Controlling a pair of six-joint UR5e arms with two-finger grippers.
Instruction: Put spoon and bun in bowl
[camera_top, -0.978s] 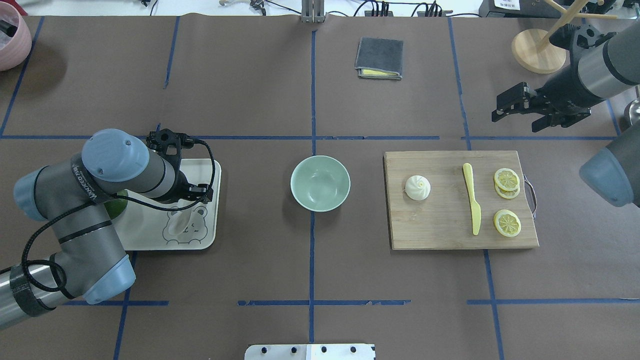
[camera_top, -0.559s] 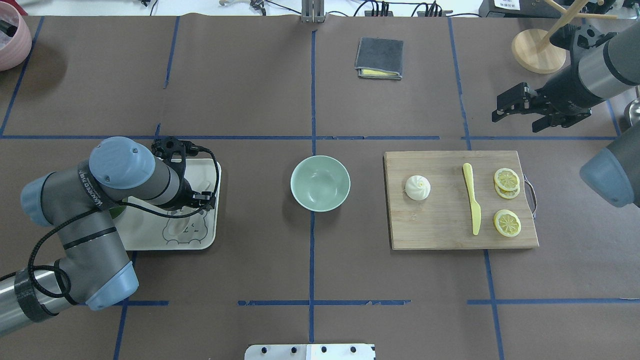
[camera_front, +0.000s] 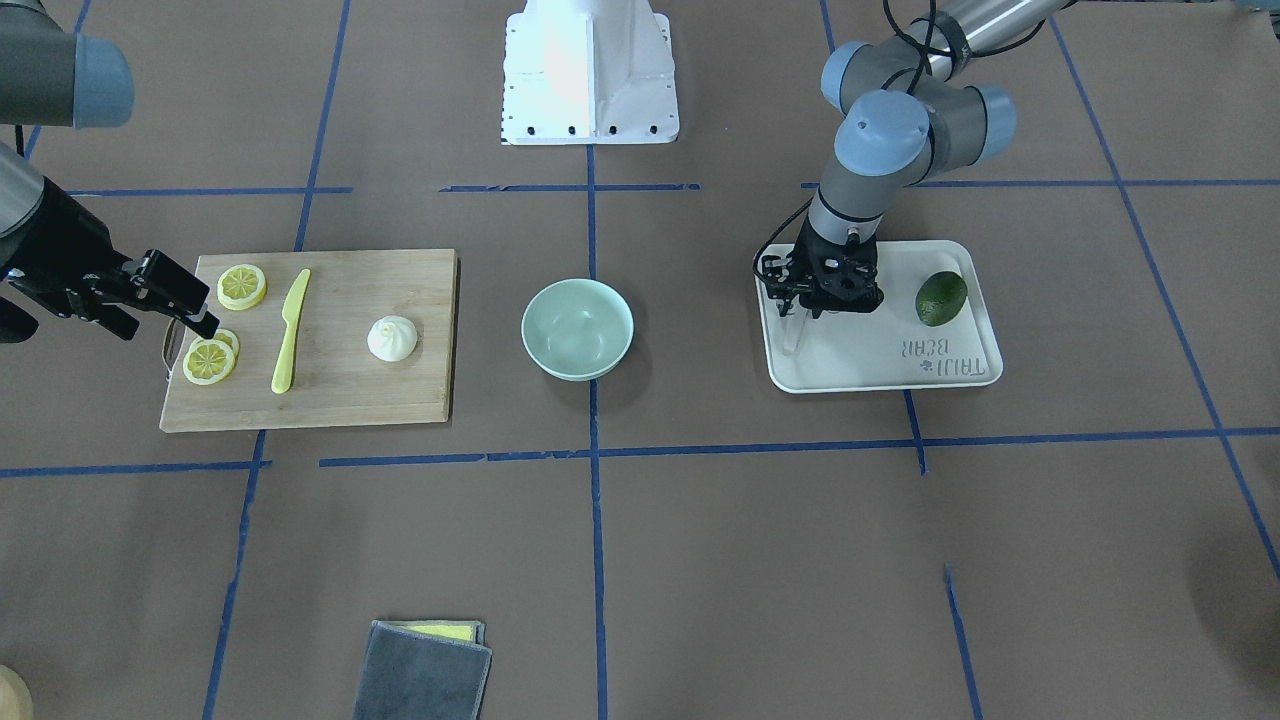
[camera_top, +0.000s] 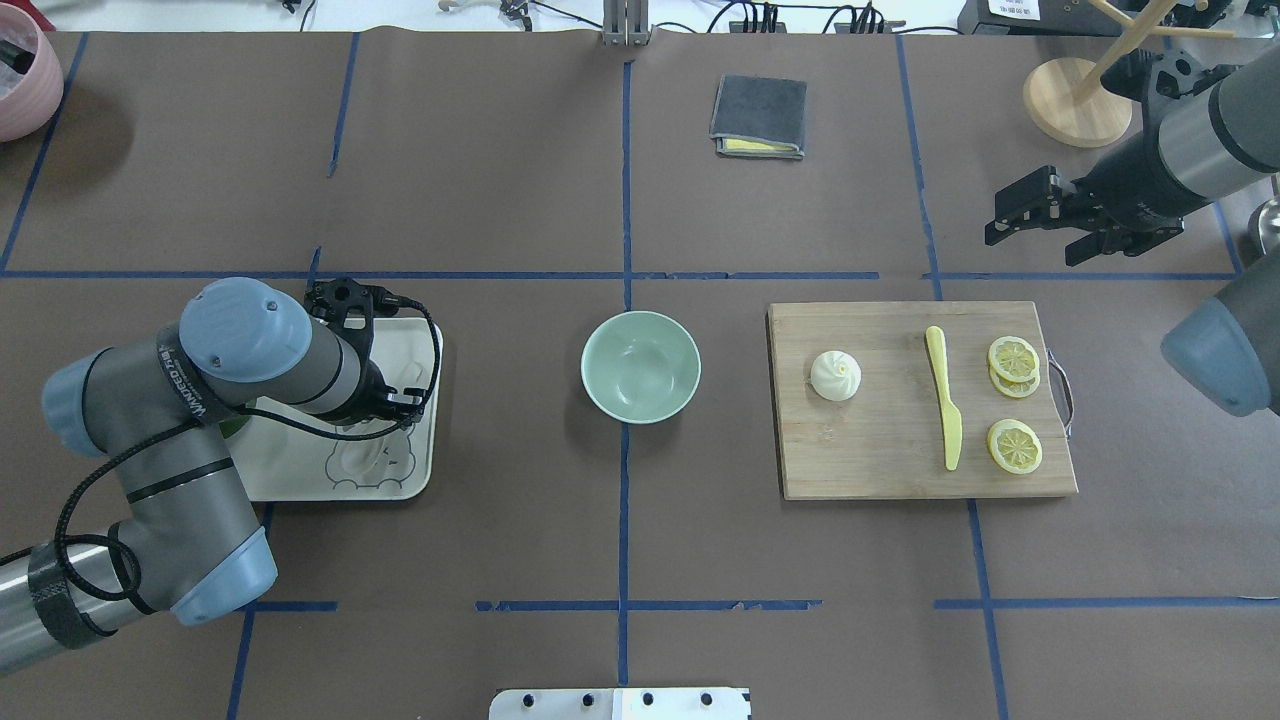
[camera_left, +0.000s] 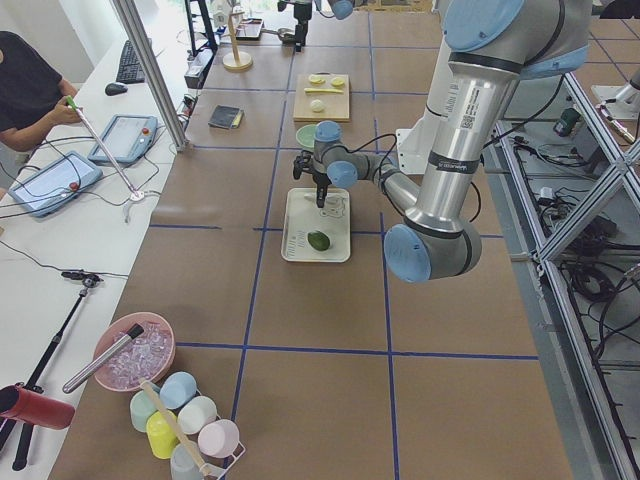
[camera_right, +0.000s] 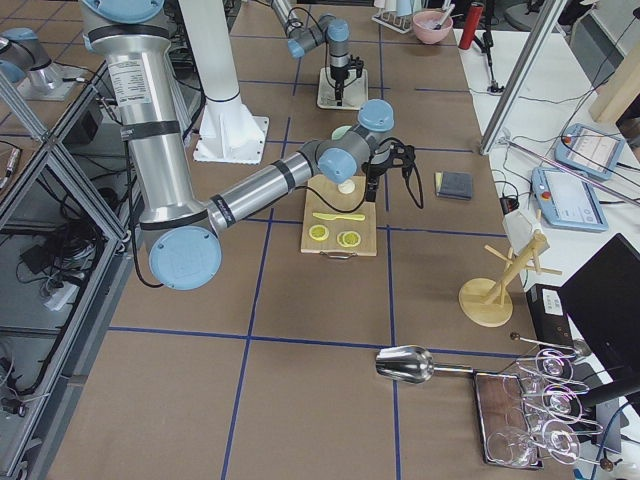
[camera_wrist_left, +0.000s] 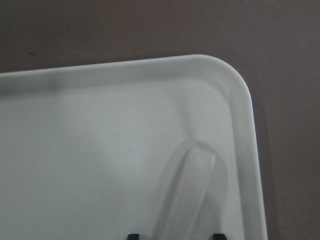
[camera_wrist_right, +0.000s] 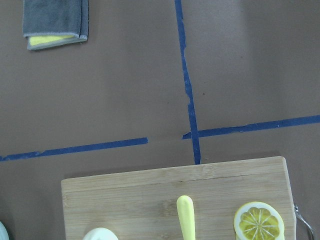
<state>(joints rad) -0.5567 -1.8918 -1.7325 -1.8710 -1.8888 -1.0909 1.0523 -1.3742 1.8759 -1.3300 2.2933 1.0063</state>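
Observation:
The white translucent spoon (camera_wrist_left: 192, 185) lies on the white bear-print tray (camera_top: 290, 470), near its corner, and also shows in the overhead view (camera_top: 360, 455). My left gripper (camera_wrist_left: 175, 235) is open, low over the tray, with one fingertip on each side of the spoon's handle; it also shows from the front (camera_front: 820, 300). The white pleated bun (camera_top: 835, 375) sits on the wooden cutting board (camera_top: 880, 460). The mint-green bowl (camera_top: 640, 365) stands empty at the table's middle. My right gripper (camera_top: 1005, 212) is open and empty, in the air beyond the board's far right corner.
A yellow plastic knife (camera_top: 943, 400) and lemon slices (camera_top: 1014, 445) lie on the board. A dark green avocado (camera_front: 941, 297) sits on the tray. A folded grey cloth (camera_top: 758, 117) lies at the far side, a wooden stand (camera_top: 1075, 100) at the far right.
My left arm has shifted along the tray and brought its gripper down to the spoon's handle. The right arm has barely moved.

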